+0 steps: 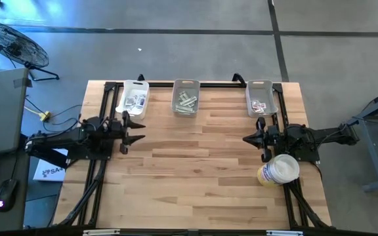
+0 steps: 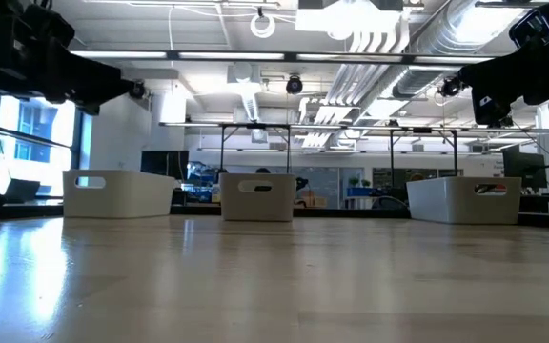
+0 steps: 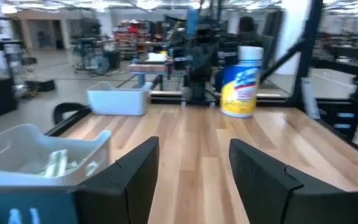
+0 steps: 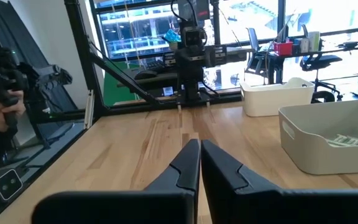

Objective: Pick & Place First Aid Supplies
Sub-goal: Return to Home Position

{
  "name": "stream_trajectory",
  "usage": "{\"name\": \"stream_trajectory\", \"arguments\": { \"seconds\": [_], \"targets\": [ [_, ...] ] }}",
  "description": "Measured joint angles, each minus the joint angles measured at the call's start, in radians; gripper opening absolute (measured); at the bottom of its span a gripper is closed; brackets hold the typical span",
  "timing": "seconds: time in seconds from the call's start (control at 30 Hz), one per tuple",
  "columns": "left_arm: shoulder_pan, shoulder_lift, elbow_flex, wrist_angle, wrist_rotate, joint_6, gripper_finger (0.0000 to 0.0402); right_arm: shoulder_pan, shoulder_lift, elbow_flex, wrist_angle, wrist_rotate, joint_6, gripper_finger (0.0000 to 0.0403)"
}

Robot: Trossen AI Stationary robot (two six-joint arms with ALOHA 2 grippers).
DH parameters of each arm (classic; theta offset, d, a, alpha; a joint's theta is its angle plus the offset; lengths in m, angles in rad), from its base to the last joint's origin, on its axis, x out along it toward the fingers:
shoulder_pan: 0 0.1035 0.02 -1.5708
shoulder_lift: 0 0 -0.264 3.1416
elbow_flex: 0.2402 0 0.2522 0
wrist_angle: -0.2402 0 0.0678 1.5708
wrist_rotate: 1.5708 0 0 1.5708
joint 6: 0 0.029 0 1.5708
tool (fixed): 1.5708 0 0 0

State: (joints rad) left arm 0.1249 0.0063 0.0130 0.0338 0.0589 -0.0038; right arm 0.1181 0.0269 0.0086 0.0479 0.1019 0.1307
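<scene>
From above, the counter (image 1: pixel 195 177) carries three bins along its far edge. The left bin (image 1: pixel 125 103) holds white packets (image 1: pixel 134 100), the middle bin (image 1: pixel 195 98) holds pale green strips (image 1: pixel 185 101), and the right bin (image 1: pixel 270 97) holds white packets with red marks. No packet lies loose on the wood. The left arm (image 1: pixel 90 134) sits at the left edge and the right arm (image 1: pixel 294 136) at the right edge, both pulled back and well apart from the bins. The tub (image 1: pixel 279 170) stands just beside the right arm.

In the low view, the three bins stand in a row at the far side, and the wood in front of them shows nothing on it. Both arms hang high in the upper corners.

In the left wrist view, the left jaws are spread apart with only bare wood showing between them. A near bin shows some strips inside, and the tub stands across the counter.

In the right wrist view, the right jaws are pressed together and grip nothing. Strips lie in the nearer bin. A person stands beyond the counter's edge.

By judgement, the sorting looks finished: every supply in view is inside a bin. What seems left is only for the arms to settle in their rest pose.
</scene>
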Motion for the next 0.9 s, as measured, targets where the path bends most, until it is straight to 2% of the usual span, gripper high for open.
{"name": "stream_trajectory", "arguments": {
  "seconds": [0.13,0.3,0.43,0.6,0.9],
  "targets": [
    [-0.094,0.000,-0.001,0.000,-0.011,0.039,0.0193,0.000,0.000,0.000,0.000,0.000,0.000,0.0008],
    [-0.185,0.000,-0.001,0.001,-0.094,0.049,0.0193,0.000,0.000,0.000,0.000,0.000,0.000,0.0005],
    [-0.191,0.000,-0.001,0.004,-0.049,0.049,0.0193,0.000,0.000,0.000,0.000,0.000,0.000,0.0005],
    [-0.191,0.000,-0.001,0.015,-0.100,0.049,0.0193,0.000,0.000,0.000,0.000,0.000,0.000,0.0005],
    [-0.191,0.000,-0.001,-0.015,-0.103,0.040,0.0193,0.000,0.000,0.000,0.001,0.000,0.000,0.0004]
  ]
}}
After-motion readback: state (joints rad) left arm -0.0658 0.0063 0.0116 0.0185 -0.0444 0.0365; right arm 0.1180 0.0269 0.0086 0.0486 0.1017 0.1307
